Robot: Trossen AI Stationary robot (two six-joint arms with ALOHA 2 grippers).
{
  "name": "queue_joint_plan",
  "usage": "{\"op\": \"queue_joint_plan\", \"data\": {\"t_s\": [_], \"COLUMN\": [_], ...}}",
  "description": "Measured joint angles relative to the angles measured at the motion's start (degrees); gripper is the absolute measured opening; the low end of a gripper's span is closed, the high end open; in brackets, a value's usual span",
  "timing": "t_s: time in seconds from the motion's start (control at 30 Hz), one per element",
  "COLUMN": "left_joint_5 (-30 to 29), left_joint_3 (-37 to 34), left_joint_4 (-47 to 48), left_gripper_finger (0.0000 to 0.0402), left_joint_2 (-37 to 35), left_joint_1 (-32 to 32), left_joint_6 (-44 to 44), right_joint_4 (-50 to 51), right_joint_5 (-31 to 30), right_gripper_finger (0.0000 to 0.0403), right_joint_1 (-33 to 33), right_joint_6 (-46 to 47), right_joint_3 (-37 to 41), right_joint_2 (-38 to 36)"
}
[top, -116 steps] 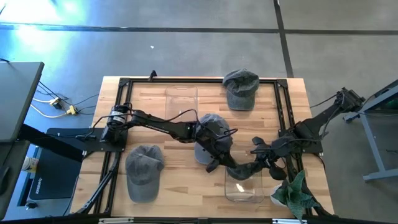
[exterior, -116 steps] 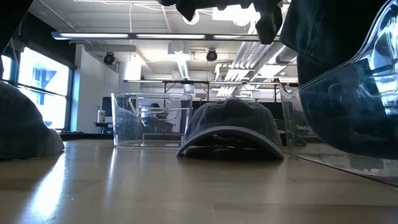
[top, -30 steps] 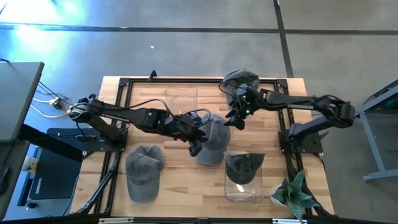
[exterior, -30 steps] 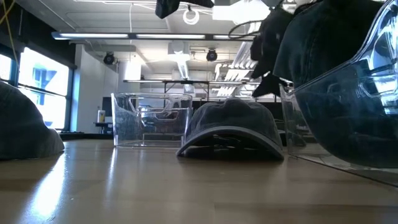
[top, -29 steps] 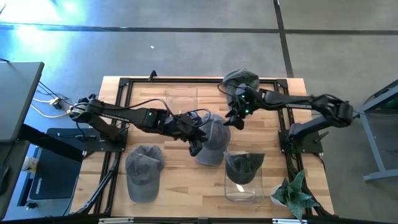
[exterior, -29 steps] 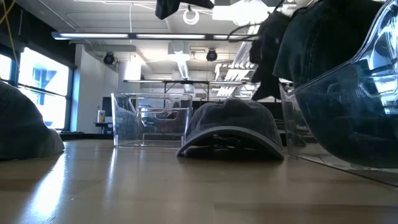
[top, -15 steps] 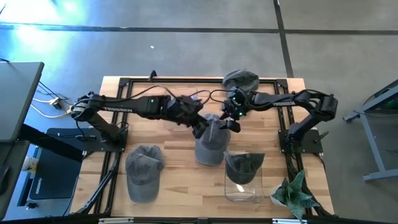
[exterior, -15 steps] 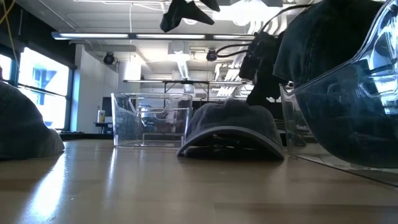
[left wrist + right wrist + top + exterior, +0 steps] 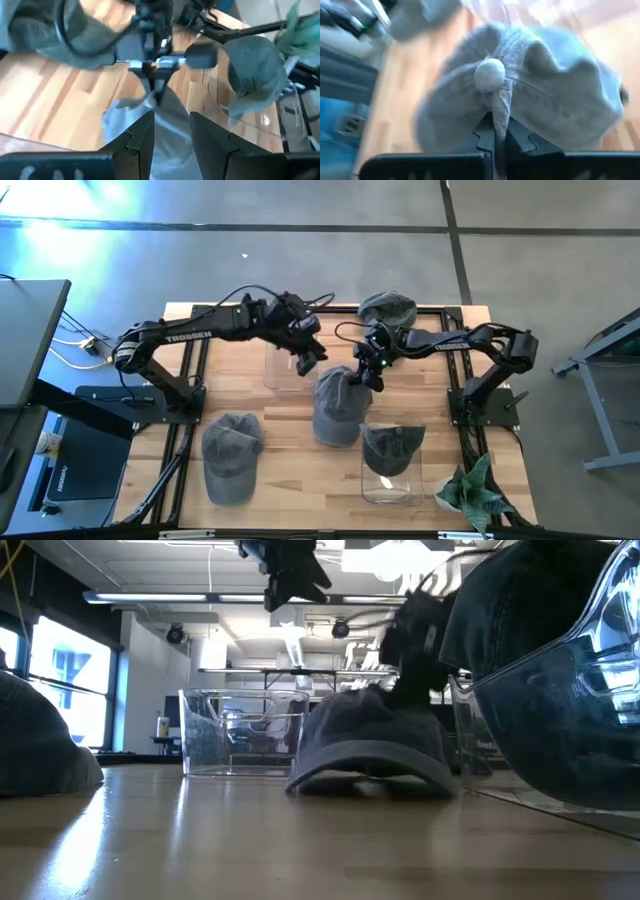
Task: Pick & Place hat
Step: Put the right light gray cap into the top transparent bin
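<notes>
Right gripper pinched the middle hat's crown; the lift had not begun.

High view: the right gripper (image 9: 372, 370) sat on the top of the hat (image 9: 337, 407) at the table's (image 9: 240, 395) centre, while the left gripper (image 9: 306, 358) hung above the clear bin (image 9: 291, 352), apart from the hat. Low view: the hat rested on the table, its crown bunched under the right gripper (image 9: 410, 690); the left gripper (image 9: 290, 580) was high above. Left wrist view: its fingers (image 9: 139, 142) stood partly apart, holding nothing. Right wrist view: the fingers (image 9: 494, 131) were clenched on a fold of cloth just below the hat's button (image 9: 489, 74). The grasp looked made, so the next move probably calls for a straight lift, then a carry to a bin.
</notes>
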State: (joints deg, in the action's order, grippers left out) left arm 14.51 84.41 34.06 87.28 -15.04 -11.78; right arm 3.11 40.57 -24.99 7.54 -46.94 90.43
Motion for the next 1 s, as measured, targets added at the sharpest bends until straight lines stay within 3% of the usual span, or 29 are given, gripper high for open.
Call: {"op": "queue_joint_plan", "data": {"t_s": [0.13,0.27,0.37,0.67,0.8,1.0], "left_joint_5": [5.6,14.6,19.3,19.1,17.7,21.1], "left_joint_3": [0.1,0.1,0.1,0.1,0.1,0.0], "left_joint_4": [-2.0,-6.6,-11.2,-26.9,-27.6,-27.5], "left_gripper_finger": [0.0120,0.0120,0.0120,0.0123,0.0159,0.0256], "left_joint_2": [-0.4,-0.3,-0.3,0.4,0.8,4.9], "left_joint_1": [-2.9,-4.4,-4.4,-3.7,-3.6,-1.1], "left_joint_6": [6.6,10.4,12.0,15.0,15.0,13.2], "right_joint_4": [-0.2,-0.3,-0.3,0.2,0.5,1.0], "right_joint_5": [4.4,8.7,10.0,14.1,16.4,17.6], "right_gripper_finger": [0.0032,0.0007,0.0011,0.0010,0.0004,0.0007], "right_joint_1": [-0.2,0.2,0.8,1.0,1.0,1.0], "right_joint_6": [7.8,13.5,16.0,17.8,17.6,17.1], "right_joint_3": [-2.7,-6.4,-9.2,-15.4,-15.6,-15.6], "right_joint_2": [-5.9,-11.6,-14.9,-18.3,-18.3,-18.3]}}
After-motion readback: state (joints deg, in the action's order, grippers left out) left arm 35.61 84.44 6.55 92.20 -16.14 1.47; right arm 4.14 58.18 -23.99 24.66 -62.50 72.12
